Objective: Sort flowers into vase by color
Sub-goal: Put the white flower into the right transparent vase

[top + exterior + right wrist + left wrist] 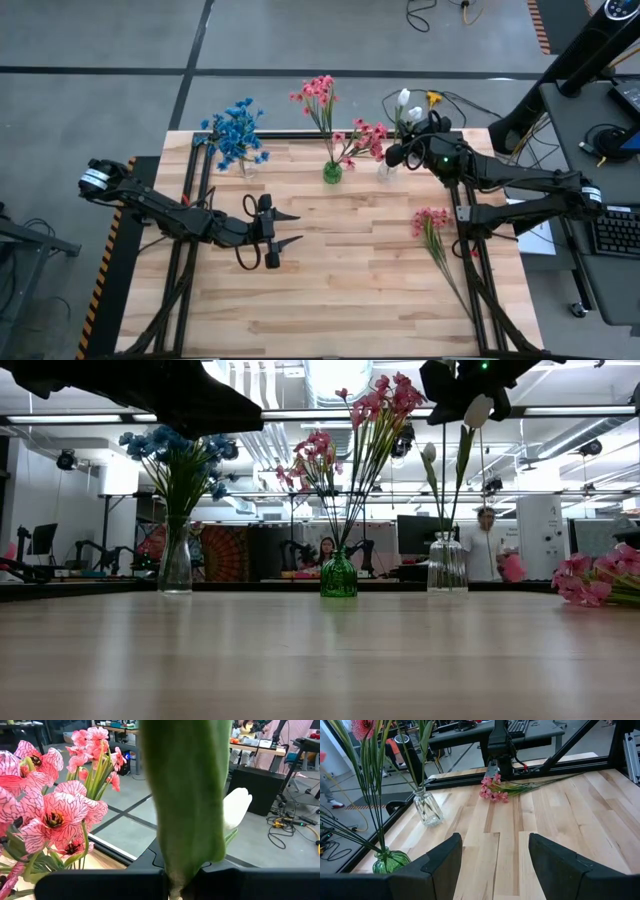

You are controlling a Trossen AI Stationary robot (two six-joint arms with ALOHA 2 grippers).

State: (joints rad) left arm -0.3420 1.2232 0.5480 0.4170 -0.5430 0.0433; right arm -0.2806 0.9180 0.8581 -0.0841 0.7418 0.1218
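1. Right gripper (412,150) is clamping shut on a white flower (186,820) by its leaf and stem, holding it upright with its stem already down in the clear vase (446,564).
2. Pink flowers (432,226) are lying on the table (350,290), nearer the right arm's base than its gripper.
3. Left gripper (285,229) is hovering with fingers apart, holding nothing, well clear.

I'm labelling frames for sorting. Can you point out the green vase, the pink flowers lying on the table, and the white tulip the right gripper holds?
green vase (332,172), high view, its round body.
pink flowers lying on the table (431,220), high view, the blossom cluster.
white tulip (236,807), right wrist view, the bud.
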